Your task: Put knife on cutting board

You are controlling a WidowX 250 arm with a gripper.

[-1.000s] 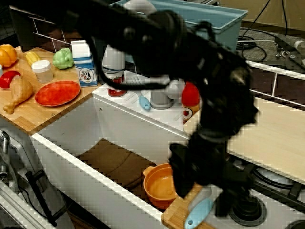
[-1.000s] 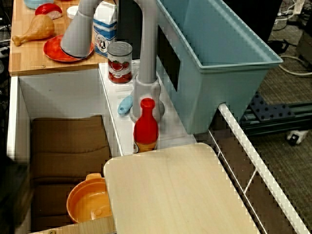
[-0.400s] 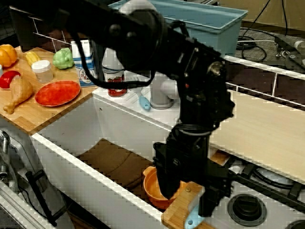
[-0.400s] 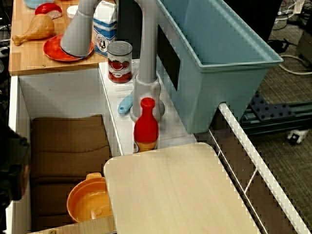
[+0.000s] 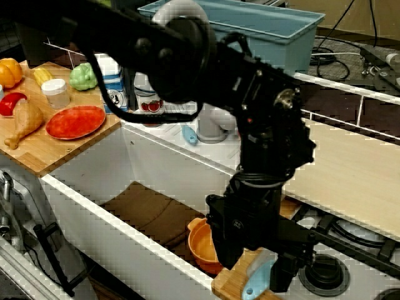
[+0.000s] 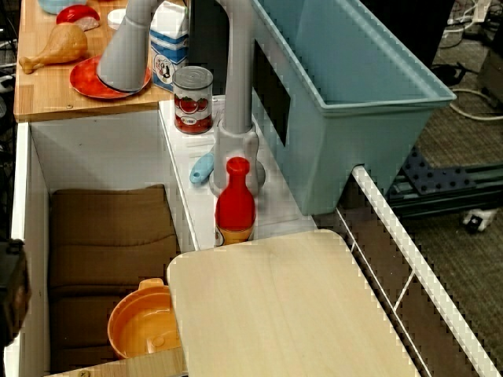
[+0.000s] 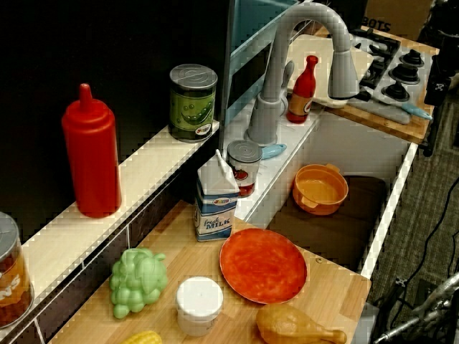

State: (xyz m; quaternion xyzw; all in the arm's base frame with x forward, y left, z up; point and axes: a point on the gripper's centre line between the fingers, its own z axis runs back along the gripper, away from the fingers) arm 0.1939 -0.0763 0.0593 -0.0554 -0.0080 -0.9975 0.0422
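Claw shifts right above the knife on the board

Since 0.4 s ago the arm has edged a little rightward, uncovering more of the knife's blue handle. Largest first: the white sink (image 5: 94,212) spreads to the claw's left, with the orange bowl (image 5: 203,245) just beside and left of it. The wooden cutting board (image 5: 234,282) lies directly under the claw (image 5: 259,265), and the knife (image 5: 257,281) rests on it between the dark fingers. Whether the claw is gripping or released, I cannot tell.
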